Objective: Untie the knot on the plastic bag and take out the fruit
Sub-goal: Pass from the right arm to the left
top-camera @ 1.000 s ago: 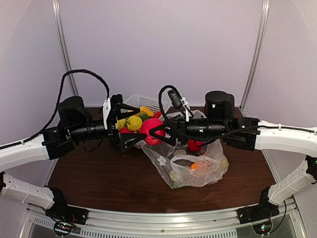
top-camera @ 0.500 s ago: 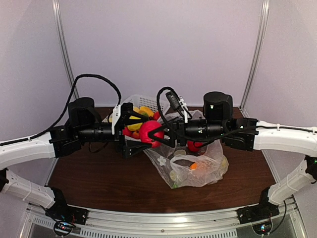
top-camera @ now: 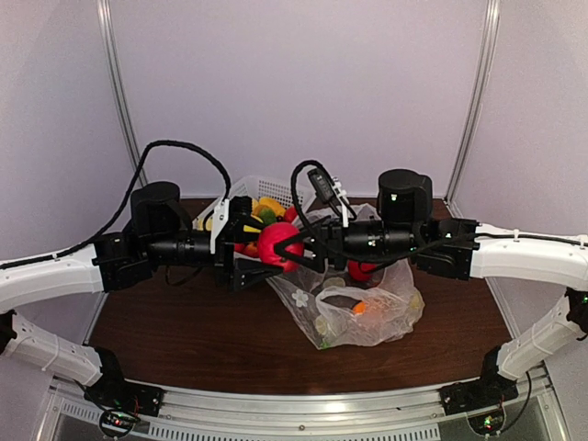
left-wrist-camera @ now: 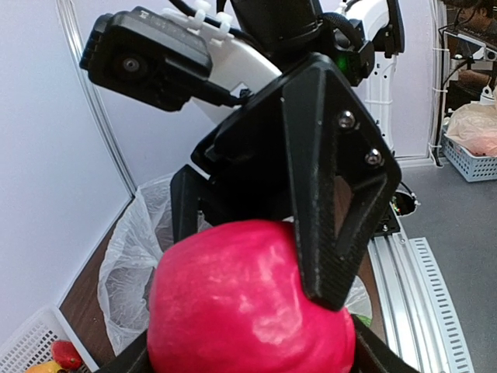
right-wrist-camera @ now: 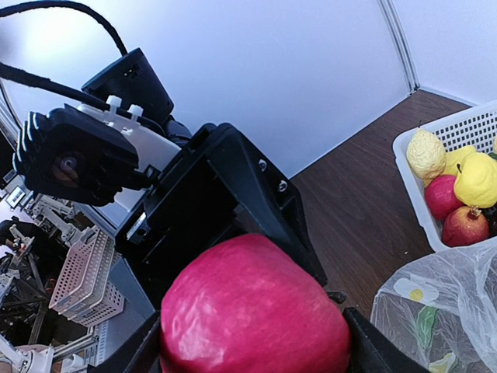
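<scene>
Near right on the surface [top-camera: 175, 340], the bag [top-camera: 386, 317] lies slumped with 1 orange fruit [top-camera: 360, 309] inside. Above its left edge the right gripper [top-camera: 296, 246] grasps a red fruit [top-camera: 273, 241]; the left gripper [top-camera: 246, 253] straddles it, grip unclear. Releasing too soon could drop it. Far behind, a basket [top-camera: 241, 188] of fruit crowds the arms.

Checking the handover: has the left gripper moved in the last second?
Yes. Against the white basket, the left gripper has shifted right, up to the red fruit that the right gripper holds.
</scene>
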Available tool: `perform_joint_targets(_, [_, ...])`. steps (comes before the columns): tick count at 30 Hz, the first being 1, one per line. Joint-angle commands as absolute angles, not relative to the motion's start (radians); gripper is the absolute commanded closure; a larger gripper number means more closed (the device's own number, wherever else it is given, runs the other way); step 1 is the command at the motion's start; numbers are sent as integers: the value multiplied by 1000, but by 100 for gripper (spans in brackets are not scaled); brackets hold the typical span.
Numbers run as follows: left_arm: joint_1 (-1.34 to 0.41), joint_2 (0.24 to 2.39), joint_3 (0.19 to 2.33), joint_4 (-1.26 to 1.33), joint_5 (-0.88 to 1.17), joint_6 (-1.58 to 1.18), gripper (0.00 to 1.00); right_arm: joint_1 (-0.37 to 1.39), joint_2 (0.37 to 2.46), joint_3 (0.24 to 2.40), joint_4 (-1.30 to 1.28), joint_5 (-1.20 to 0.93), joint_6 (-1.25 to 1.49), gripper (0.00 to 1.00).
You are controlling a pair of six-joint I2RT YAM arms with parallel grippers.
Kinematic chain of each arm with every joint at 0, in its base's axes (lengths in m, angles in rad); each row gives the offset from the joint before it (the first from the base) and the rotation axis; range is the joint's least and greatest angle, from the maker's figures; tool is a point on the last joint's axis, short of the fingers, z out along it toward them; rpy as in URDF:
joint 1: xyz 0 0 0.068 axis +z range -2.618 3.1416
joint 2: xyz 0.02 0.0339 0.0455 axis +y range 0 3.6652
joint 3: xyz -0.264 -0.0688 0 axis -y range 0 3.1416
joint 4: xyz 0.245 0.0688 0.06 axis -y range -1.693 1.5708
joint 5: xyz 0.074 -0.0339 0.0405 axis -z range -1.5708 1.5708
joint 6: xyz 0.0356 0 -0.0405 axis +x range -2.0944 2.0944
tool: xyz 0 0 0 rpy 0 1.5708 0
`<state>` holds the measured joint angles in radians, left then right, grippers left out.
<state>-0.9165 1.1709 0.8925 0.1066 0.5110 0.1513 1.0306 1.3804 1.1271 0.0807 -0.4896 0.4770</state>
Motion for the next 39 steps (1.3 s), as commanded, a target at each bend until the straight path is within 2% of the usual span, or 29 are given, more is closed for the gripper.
perform_joint_targets(1, [-913,1180,920,123,500,162,33,1038,1379,1144,97,-501,487,32])
perform_joint_targets(6, [-913,1178,921,125,500,152,42,1038,1364,1133,86,-466,477,21])
perform_joint_targets(11, [-909,1173,922,136,496,116,48,1038,1328,1123,57,-403,450,6])
perform_joint_targets(20, [-780,1160,934,153,413,29,52,1032,1184,1094,-40,-170,394,0])
perform_joint_targets(28, [-510,1371,1099,-41,160,-143,56,1031,1103,1042,-58,-73,396,0])
perform_joint_targets(31, [-429,1461,1156,-90,141,-180,56,1030,1100,1041,-72,-62,399,0])
perform_joint_targets(39, [-359,1636,1310,-170,58,-120,56,1029,1089,1017,-64,-59,407,0])
